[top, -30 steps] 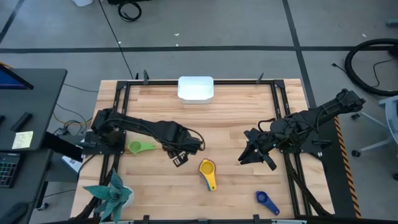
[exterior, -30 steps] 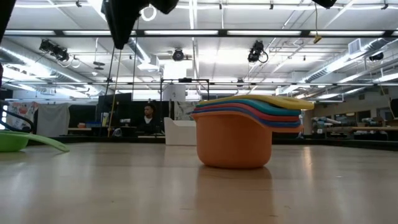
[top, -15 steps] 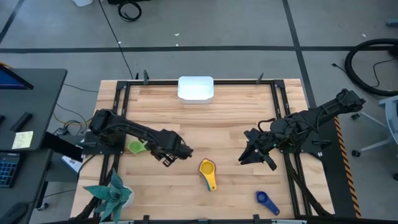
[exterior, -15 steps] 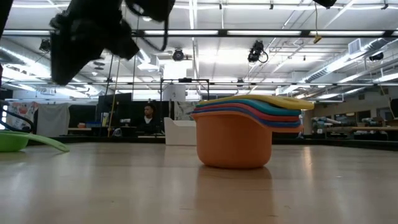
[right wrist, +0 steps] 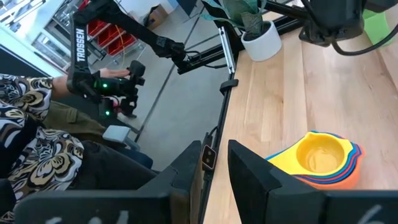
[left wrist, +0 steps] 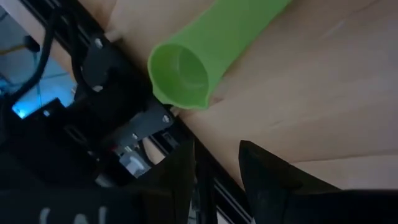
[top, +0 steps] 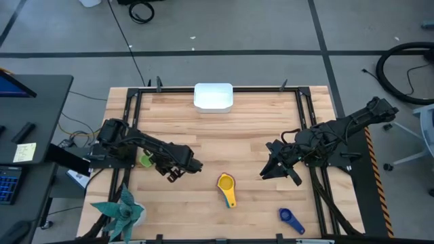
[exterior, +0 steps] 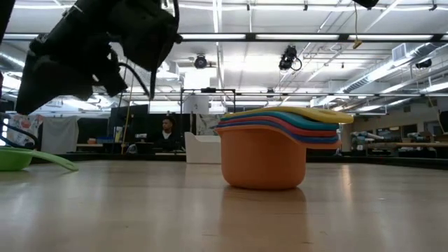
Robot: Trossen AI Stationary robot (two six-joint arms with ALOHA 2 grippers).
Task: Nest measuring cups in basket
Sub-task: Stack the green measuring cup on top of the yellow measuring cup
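A green measuring cup [top: 146,160] [left wrist: 185,70] rests tipped near the table's left edge, its handle [left wrist: 249,25] sloping down to the table. My left gripper [top: 171,175] [left wrist: 217,180] hovers just to its right, open and holding nothing, pointing down toward it. Several nested cups [top: 226,184] [exterior: 266,150], orange at the bottom and yellow on top, stand at the table's middle front. A dark blue cup [top: 291,218] lies at the near right. The white basket [top: 213,96] sits at the far edge. My right gripper [top: 266,174] [right wrist: 214,177] waits above the right side, nearly closed.
A potted plant [top: 123,210] stands at the near left corner. Black frame rails [top: 129,129] run along the table's sides, close behind the green cup. Bare wood lies between the stack and the basket. A person [right wrist: 37,130] sits beyond the table's edge.
My left gripper has moved toward the table's left edge and down toward the green cup, tipping to point more steeply downward. The cups have not moved.
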